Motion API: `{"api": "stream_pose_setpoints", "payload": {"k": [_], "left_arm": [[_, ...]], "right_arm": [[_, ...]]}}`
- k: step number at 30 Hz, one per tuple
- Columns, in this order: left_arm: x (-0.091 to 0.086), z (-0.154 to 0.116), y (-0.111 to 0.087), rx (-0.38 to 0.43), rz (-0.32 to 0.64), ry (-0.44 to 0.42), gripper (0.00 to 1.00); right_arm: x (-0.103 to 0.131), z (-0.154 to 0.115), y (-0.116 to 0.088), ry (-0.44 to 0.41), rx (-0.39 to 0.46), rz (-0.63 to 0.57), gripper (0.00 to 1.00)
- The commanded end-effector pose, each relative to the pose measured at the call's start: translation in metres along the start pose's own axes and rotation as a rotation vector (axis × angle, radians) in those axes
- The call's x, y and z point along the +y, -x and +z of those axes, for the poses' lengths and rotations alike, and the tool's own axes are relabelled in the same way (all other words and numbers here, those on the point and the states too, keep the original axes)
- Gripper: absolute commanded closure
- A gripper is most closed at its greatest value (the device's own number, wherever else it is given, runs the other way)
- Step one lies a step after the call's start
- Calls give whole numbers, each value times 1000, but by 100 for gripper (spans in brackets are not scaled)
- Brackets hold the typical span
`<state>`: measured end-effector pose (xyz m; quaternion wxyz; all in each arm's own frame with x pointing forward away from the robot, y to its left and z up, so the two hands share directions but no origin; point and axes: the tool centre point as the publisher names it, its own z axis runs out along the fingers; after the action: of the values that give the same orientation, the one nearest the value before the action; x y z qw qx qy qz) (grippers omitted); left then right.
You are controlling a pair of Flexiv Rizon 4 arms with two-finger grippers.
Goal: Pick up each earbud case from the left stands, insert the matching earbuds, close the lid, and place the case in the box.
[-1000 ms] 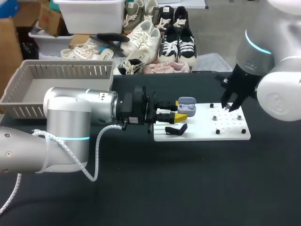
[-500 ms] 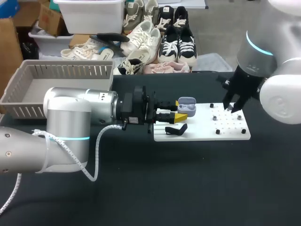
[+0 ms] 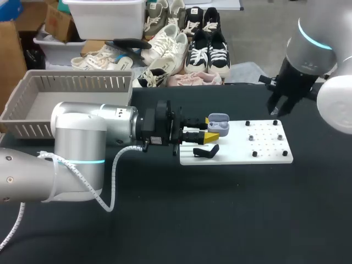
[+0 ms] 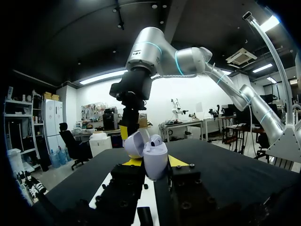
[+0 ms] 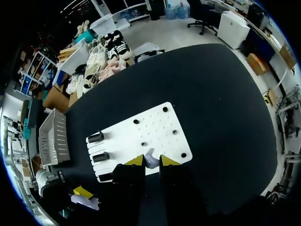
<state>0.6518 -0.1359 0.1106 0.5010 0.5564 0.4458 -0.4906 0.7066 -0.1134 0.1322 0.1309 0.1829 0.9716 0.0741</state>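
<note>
Right gripper [image 5: 151, 161] lifted off board [image 5: 141, 134], pinching earbud [image 5: 150, 158]; left gripper [image 4: 154, 163] clamps case [image 4: 155, 155].

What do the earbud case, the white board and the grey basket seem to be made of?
Earbud case: likely moulded plastic, pale lilac-grey, with a smooth satin shell and soft highlights.
Board: rigid white plastic or painted sheet, I cannot tell which. It is flat and matte, with rows of small holes.
Basket: probably matte grey plastic, judging by its thin, evenly slotted walls.

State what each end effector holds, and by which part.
Left end effector: the open earbud case, gripped at its base's sides. Right end effector: one earbud, pinched across its body.
</note>
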Motion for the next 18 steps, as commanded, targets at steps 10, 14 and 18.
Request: {"api": "stream_pose_setpoints", "payload": {"k": [10,14,18], "left_arm": [[-1,0,0,0,2,6,100],[-1,0,0,0,2,6,100],[-1,0,0,0,2,6,100]], "right_arm": [[27,-89,-29,27,94,-187,100],[40,-105,-43,30,130,-241,100],[54,-115,-57,16,165,-290,100]]}}
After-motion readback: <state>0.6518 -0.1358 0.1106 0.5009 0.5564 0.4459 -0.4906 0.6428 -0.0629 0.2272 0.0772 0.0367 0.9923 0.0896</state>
